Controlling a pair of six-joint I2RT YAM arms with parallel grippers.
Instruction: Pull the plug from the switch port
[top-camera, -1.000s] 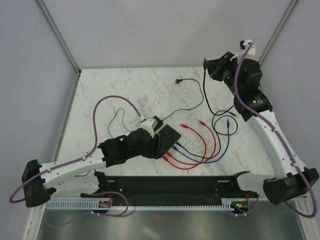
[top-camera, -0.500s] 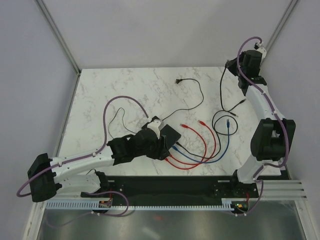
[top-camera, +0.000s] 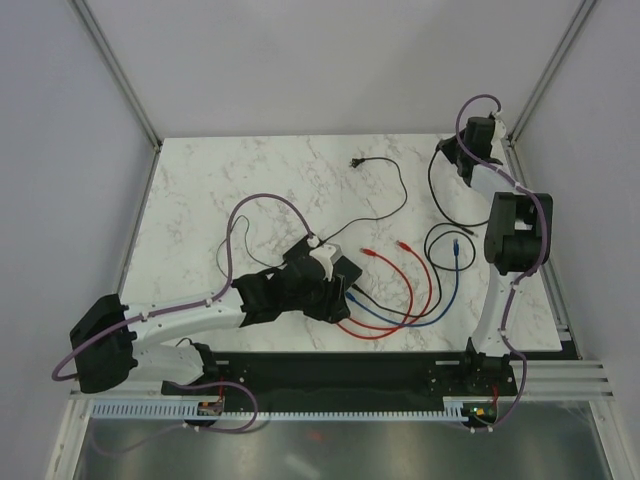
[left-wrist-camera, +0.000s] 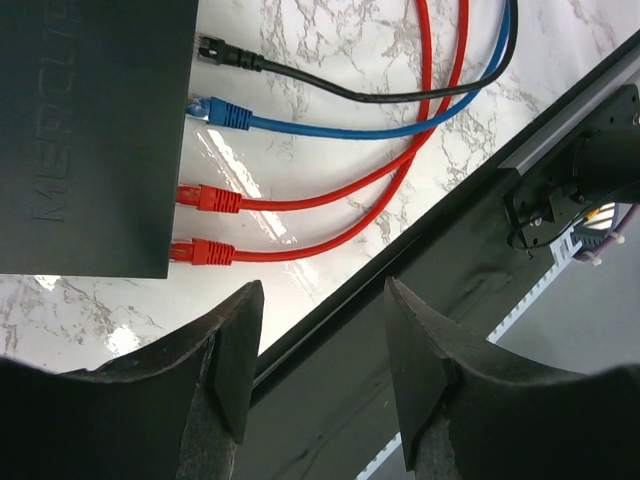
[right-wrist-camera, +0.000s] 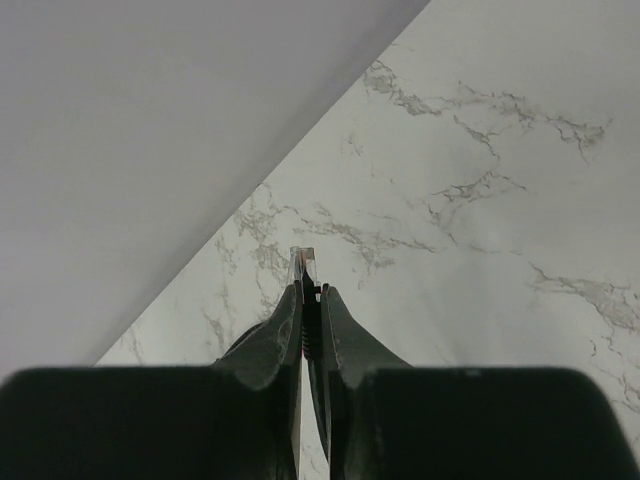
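Finds the flat matte-black rectangular switch (top-camera: 347, 270) lying on the white marble-veined tabletop (top-camera: 250, 180), toward the near middle, partly under the left arm's wrist. Sees the left claw (left-wrist-camera: 322, 300) hovering just off the switch corner nearest the red plugs, with its two black fingers (left-wrist-camera: 232, 360) standing well apart and gripping nothing. Counts four plugs seated in a row along one side of the switch in the left wrist view: a black plug (left-wrist-camera: 225, 55), a blue plug (left-wrist-camera: 222, 113) and two red plugs (left-wrist-camera: 208, 198), with cables of matching colour trailing away across the tabletop. Traces the red cables (top-camera: 372, 334) and the blue cable (top-camera: 457, 285) in wide loops to the right of the switch, free ends lying loose on the marble. Follows the thicker black cable (top-camera: 431, 195) up toward the far right corner. Finds the right claw (right-wrist-camera: 310, 292) there, up off the tabletop, fingers pressed together on a small clear plastic connector tip (right-wrist-camera: 303, 258). Can tell from these views that the tip belongs to the black cable. Notes a thin black cord (top-camera: 404, 195) with a small plug end lying apart at the far middle.
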